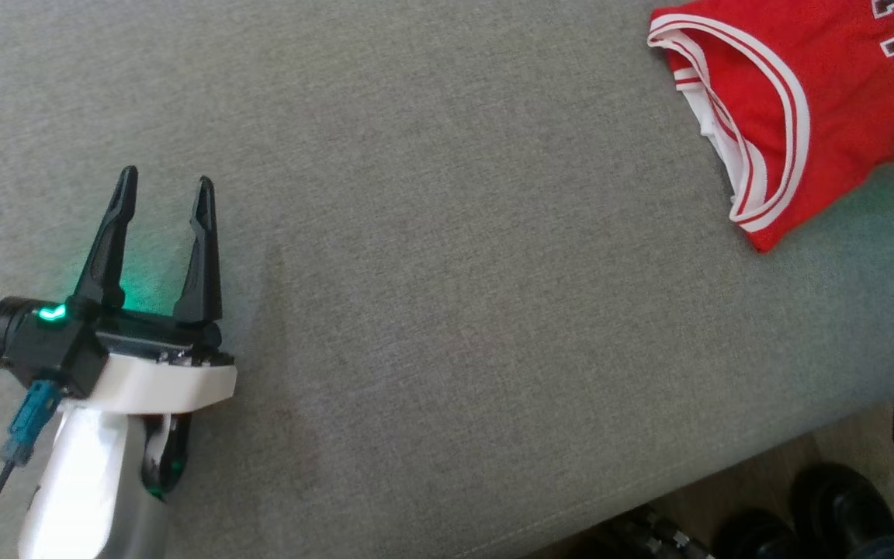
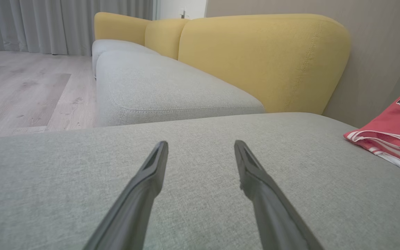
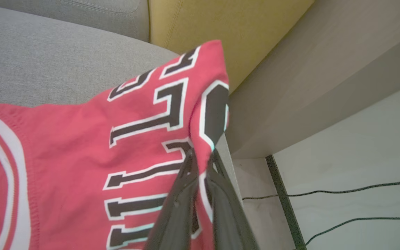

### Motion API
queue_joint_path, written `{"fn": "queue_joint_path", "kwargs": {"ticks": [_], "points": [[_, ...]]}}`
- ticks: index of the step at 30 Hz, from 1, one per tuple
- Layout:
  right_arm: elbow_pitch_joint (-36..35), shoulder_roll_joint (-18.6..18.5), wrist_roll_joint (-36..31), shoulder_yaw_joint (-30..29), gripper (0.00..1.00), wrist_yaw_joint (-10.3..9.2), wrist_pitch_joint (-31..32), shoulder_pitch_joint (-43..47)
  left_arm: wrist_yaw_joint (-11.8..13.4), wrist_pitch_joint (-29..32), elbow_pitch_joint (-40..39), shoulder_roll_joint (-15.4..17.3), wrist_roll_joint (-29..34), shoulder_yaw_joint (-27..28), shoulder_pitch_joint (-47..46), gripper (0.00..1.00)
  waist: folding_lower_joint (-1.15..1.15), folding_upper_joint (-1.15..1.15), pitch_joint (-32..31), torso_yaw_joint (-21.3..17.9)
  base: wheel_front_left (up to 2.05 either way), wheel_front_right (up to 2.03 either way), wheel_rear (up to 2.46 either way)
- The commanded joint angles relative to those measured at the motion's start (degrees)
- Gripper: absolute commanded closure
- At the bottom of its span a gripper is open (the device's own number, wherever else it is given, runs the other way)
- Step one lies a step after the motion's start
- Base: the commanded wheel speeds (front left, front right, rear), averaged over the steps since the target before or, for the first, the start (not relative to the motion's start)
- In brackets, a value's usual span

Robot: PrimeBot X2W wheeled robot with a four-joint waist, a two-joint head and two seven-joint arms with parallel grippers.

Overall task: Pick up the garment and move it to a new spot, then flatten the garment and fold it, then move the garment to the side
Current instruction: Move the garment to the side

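One garment [image 1: 827,116], one left gripper [image 1: 168,177], one right gripper [image 3: 203,152] (two altogether), three yellow cushions [image 2: 266,59]

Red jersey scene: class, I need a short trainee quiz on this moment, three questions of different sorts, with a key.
1. True or false: the left gripper stands open above the grey fabric sofa cushion, holding nothing.
2. Multiple choice: what is the right gripper shut on?
A. a yellow backrest
B. the red sleeveless jersey with black-and-white lettering
C. a black cable
3. Fill in: in the head view, the jersey shows at the upper ____ corner of the picture.

Key: 1 true; 2 B; 3 right.
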Motion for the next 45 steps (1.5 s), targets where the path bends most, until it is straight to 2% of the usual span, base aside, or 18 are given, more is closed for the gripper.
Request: {"fn": "queue_joint_path", "kwargs": {"ticks": [1,9,10,11,17,21,25,31,37,45], "points": [[-1.0,-1.0,-1.0,-0.8,1.00,0.37,-0.6,-0.7,-0.2,-0.1,-1.2,1.3,-0.2,1.3,-1.1,0.00,0.00,0.00,-0.5,0.4,0.00,0.00,0.00],[0.5,-1.8,-4.6,-3.4,1.00,0.37,-1.6,-0.9,0.1,-0.4,-0.2,0.9,-0.9,1.4,-0.6,0.00,0.00,0.00,-2.2,1.4,0.00,0.00,0.00],[0.5,-1.7,-4.7,-3.4,0.78,0.37,-1.6,-0.7,0.1,-0.4,0.0,0.8,-1.0,1.4,-0.6,0.00,0.00,0.00,-2.5,1.5,0.00,0.00,0.00],[0.6,-1.7,-4.8,-3.1,0.00,0.37,-1.9,-0.6,0.0,-0.4,0.2,0.7,-1.1,1.3,-0.6,0.00,0.00,0.00,-2.7,1.6,0.00,0.00,0.00],[-0.3,-1.0,-4.7,-2.0,0.00,0.37,-4.3,0.2,0.0,-0.5,1.6,0.0,-1.5,1.0,-0.2,0.00,0.00,0.00,-5.5,2.8,0.00,0.00,0.00],[-3.6,1.0,-2.8,-1.9,0.00,0.37,-7.3,2.8,0.1,-0.6,2.6,-1.2,-1.7,1.3,0.9,0.00,0.00,0.00,-9.6,4.5,0.00,0.00,0.00],[-9.4,4.7,0.8,-2.3,0.00,0.37,-11.9,8.8,0.3,-0.6,3.1,-2.6,-1.9,2.5,3.8,0.00,0.00,0.00,-14.6,6.8,0.00,0.00,0.00],[-20.1,11.5,3.0,-1.2,0.00,0.37,-18.1,23.2,1.3,-0.6,3.8,-3.5,-1.7,5.3,10.5,0.00,0.00,0.00,-21.8,9.9,0.00,0.00,0.00],[-25.6,15.8,3.0,-2.3,0.00,0.37,-18.5,33.7,1.7,-0.6,4.1,-4.1,-1.1,6.2,14.9,0.00,0.00,0.00,-25.3,12.3,0.00,0.00,0.00],[-30.1,19.1,1.1,-3.9,0.00,0.37,-15.4,43.3,1.4,-0.6,4.6,-5.0,-0.8,6.1,18.3,0.00,0.00,0.00,-28.1,15.0,0.00,0.00,0.00]]}}
